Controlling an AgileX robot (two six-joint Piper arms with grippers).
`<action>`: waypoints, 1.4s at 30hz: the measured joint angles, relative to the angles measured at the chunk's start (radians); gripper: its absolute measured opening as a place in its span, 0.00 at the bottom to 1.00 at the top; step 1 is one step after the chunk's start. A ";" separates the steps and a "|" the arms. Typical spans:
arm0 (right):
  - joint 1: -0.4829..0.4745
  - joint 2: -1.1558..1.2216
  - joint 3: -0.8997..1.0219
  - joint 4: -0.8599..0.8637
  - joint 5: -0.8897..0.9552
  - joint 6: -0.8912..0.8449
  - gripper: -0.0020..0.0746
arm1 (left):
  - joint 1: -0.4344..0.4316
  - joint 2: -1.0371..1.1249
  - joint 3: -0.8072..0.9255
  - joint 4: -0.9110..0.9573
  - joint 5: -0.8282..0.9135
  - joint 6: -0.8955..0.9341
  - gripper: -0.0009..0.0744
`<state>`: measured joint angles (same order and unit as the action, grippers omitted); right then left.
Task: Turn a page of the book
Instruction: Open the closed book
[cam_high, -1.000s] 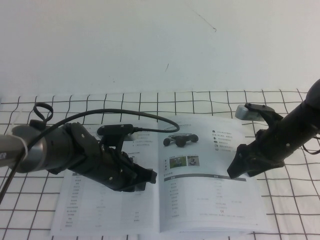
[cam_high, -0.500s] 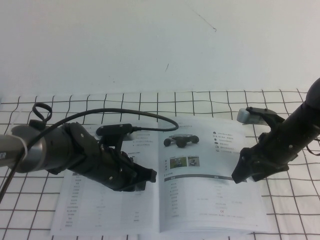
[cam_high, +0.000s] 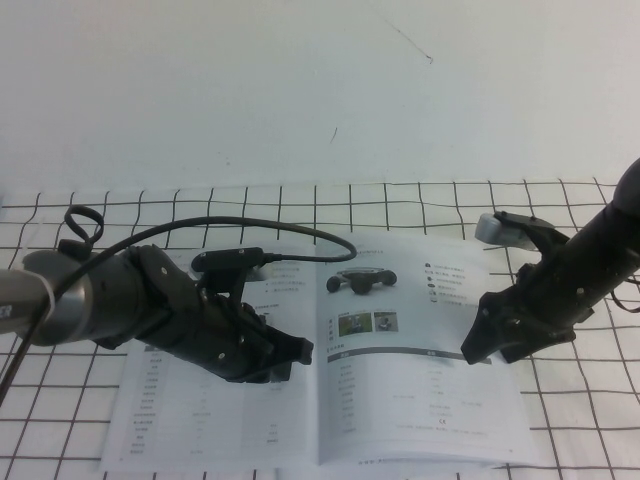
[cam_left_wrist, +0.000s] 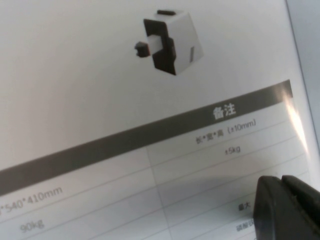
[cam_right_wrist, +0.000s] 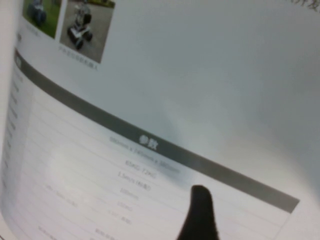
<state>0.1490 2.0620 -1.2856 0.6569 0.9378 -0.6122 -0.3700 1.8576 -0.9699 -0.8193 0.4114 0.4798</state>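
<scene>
Right hand (cam_high: 487, 345) open over the page (cam_high: 420, 350); left hand (cam_high: 290, 358) low on the book (cam_high: 200, 420).

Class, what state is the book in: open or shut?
Open. The book lies spread flat on the grid-lined table, both printed pages showing; the left gripper and right gripper hover above.

Open book (cam_high: 400, 360) lying flat on a white table (cam_high: 300, 100), atop a white cloth with a black grid pattern (cam_high: 420, 205) covering the table's near part. Pages facing up, near edge of the book close to the table's near edge.
</scene>
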 joint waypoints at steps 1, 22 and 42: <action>0.000 0.002 0.000 0.012 0.002 -0.011 0.72 | 0.000 0.000 0.000 0.000 0.000 0.000 0.01; 0.008 0.003 0.005 0.326 0.065 -0.181 0.72 | 0.000 0.000 0.000 0.000 0.000 0.004 0.01; 0.008 -0.018 -0.059 -0.132 0.062 0.103 0.72 | 0.001 0.000 0.000 -0.003 0.000 0.006 0.01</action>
<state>0.1571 2.0443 -1.3450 0.5253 0.9997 -0.5094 -0.3693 1.8576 -0.9699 -0.8219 0.4114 0.4854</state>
